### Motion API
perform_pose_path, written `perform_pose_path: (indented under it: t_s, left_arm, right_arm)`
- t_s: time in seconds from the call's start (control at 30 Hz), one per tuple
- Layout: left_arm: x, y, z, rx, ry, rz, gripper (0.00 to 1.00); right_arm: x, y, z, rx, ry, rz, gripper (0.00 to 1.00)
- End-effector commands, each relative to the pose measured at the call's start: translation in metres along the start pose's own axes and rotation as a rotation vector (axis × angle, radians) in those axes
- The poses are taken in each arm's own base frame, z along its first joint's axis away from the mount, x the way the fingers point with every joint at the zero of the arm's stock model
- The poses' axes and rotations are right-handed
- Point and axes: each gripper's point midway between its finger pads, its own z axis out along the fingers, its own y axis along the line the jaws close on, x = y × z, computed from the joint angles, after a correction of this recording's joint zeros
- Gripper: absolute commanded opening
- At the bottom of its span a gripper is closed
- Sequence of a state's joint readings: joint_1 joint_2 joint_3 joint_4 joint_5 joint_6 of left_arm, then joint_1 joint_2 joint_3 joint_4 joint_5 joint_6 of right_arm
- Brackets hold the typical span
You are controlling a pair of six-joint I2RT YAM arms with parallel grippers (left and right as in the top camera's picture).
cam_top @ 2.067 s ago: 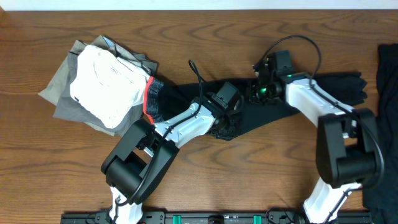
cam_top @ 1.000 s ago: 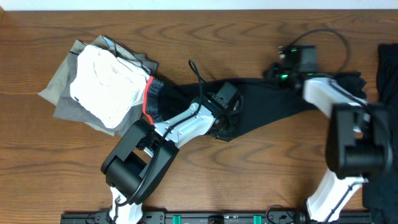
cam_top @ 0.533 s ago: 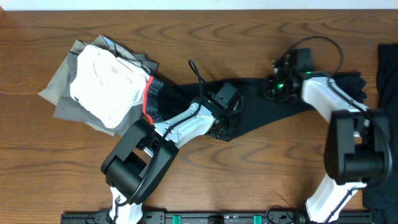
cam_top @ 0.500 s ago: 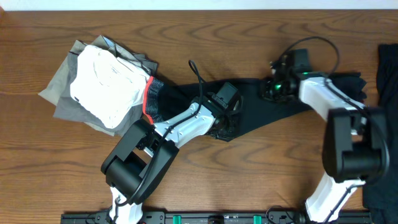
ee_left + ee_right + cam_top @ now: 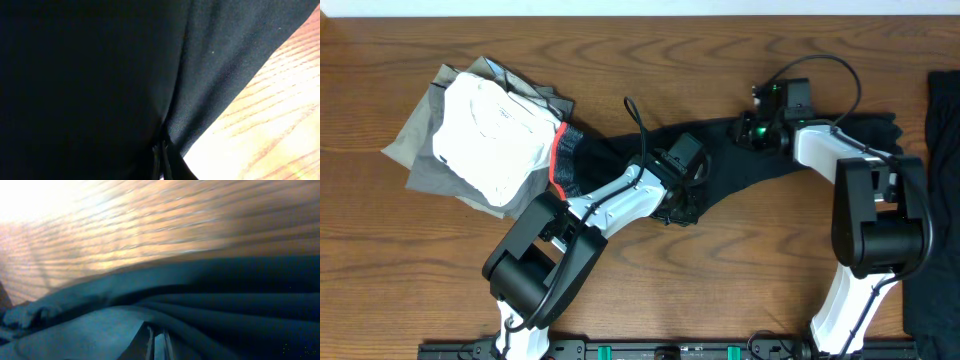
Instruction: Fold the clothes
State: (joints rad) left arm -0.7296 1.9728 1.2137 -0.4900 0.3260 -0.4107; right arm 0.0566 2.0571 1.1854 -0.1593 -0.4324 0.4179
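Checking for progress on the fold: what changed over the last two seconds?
The right gripper swung out rightward, then returned to the leggings' far edge, slightly right of its start. The left gripper stayed clamped on them; the white and grey pile did not move.

surface: brown wood-grain table (image 5: 740, 290), seen in all three views | far edge: bounded by a pale white strip (image 5: 620, 5) | near edge: black rail with green fittings (image 5: 660, 351) is seen along it

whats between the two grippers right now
Only the black leggings lie between the left gripper and the right gripper; the overhead view shows it.
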Motion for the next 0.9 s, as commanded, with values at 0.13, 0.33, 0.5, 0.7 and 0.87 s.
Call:
perform_pose_path:
  t_s: [0.13,0.33,0.5,0.7,0.87]
  left_arm:
    - [0.007,0.022,0.007,-0.104,0.015,0.021,0.06]
    - [-0.001,0.025,0.002,-0.102,-0.009,0.015,0.07]
    - [-0.016,0.032,-0.014,-0.090,-0.053,-0.004,0.07]
    - [-0.051,0.040,-0.074,-0.055,-0.201,-0.034,0.15]
    - [-0.072,0.060,-0.126,-0.038,-0.338,-0.086,0.24]
  right_arm:
    - [-0.012,-0.071,-0.035,0.065,0.006,0.127,0.06]
    - [-0.014,-0.111,-0.075,0.144,0.002,0.157,0.06]
    - [-0.021,-0.117,-0.108,0.156,-0.032,0.125,0.06]
    - [-0.038,-0.088,-0.145,0.095,-0.111,0.064,0.09]
    - [-0.016,-0.065,-0.160,0.079,-0.043,0.111,0.08]
